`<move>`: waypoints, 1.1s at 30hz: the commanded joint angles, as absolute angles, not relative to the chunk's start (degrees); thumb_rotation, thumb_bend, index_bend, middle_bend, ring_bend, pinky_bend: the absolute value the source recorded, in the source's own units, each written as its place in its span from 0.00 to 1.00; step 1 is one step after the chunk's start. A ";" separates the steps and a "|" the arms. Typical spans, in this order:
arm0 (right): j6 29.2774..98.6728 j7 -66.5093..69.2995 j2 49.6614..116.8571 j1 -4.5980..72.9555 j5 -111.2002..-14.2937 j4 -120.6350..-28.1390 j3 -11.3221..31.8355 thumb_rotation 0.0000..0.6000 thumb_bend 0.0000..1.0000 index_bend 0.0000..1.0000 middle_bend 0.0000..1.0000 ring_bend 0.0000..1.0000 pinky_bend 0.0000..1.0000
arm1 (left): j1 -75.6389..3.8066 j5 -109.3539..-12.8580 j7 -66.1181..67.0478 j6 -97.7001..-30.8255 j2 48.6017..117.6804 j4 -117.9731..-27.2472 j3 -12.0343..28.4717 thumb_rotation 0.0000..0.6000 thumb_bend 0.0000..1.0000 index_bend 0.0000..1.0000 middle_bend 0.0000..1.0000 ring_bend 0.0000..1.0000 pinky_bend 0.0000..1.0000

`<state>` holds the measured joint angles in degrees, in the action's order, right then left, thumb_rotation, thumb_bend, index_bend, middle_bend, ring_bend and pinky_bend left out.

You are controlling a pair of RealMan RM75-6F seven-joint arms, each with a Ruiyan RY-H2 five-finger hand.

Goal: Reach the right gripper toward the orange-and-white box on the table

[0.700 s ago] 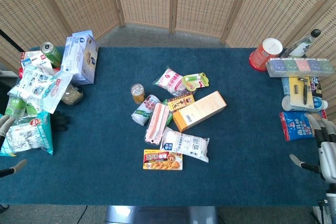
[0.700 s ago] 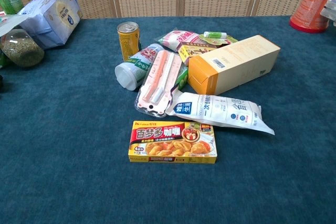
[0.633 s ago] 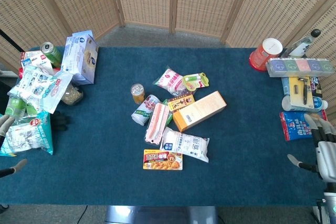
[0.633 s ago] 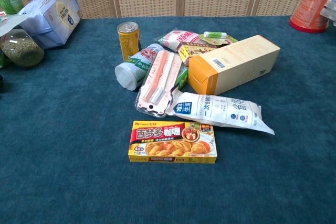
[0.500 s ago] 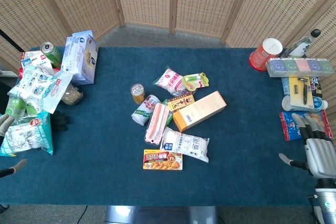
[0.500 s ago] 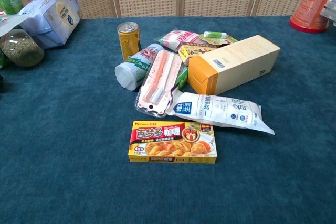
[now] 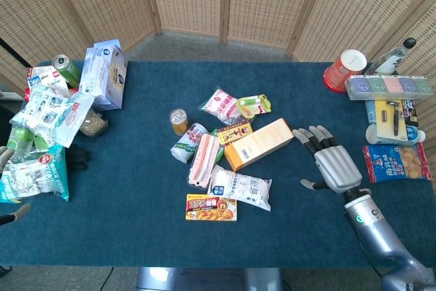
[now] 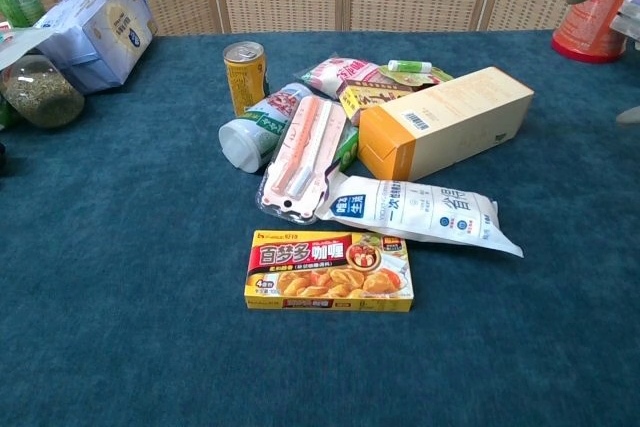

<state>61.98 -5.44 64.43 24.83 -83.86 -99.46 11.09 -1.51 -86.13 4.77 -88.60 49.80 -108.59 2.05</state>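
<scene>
Orange-and-white box point(image 7: 259, 144): lies on its side mid-table, long axis slanting; this is the landmark.
Box's near-left end: crowded by the white pouch point(image 7: 240, 187), pink packet point(image 7: 204, 160) and small snack packs, all touching or just beside it.
Box's right end: bare blue cloth point(image 7: 327, 93) beyond it, the open way in.
Right hand point(image 7: 327, 161): near that end, apart from the box, fingers spread forward, holding nothing; only fingertips show in the chest view.
Left hand point(image 7: 7, 168): far left of the box at the table edge, mostly cut off; its pose cannot be told.
Judgement: reach partly made, no contact yet.
</scene>
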 commanded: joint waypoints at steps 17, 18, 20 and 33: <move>44.92 -3.25 83.00 46.17 -87.34 -75.33 11.23 1.00 0.00 0.00 0.00 0.00 0.00 | -2.55 -82.68 5.39 -86.14 50.58 -107.35 2.77 1.00 0.00 0.00 0.00 0.00 0.00; 44.34 -2.61 83.71 46.92 -87.63 -73.80 10.97 1.00 0.00 0.00 0.00 0.00 0.00 | -2.61 -82.44 5.48 -86.01 50.65 -107.29 2.83 1.00 0.00 0.00 0.00 0.00 0.00; 43.06 -0.97 85.26 48.56 -88.23 -70.17 10.35 1.00 0.00 0.00 0.00 0.00 0.00 | -2.77 -81.95 5.71 -85.66 50.78 -107.15 2.93 1.00 0.00 0.00 0.00 0.00 0.00; 50.79 14.41 92.95 50.36 -95.20 -54.91 4.11 1.00 0.00 0.23 0.38 0.29 0.30 | -3.73 -79.20 7.18 -83.79 51.76 -106.37 3.50 1.00 0.00 0.00 0.00 0.00 0.00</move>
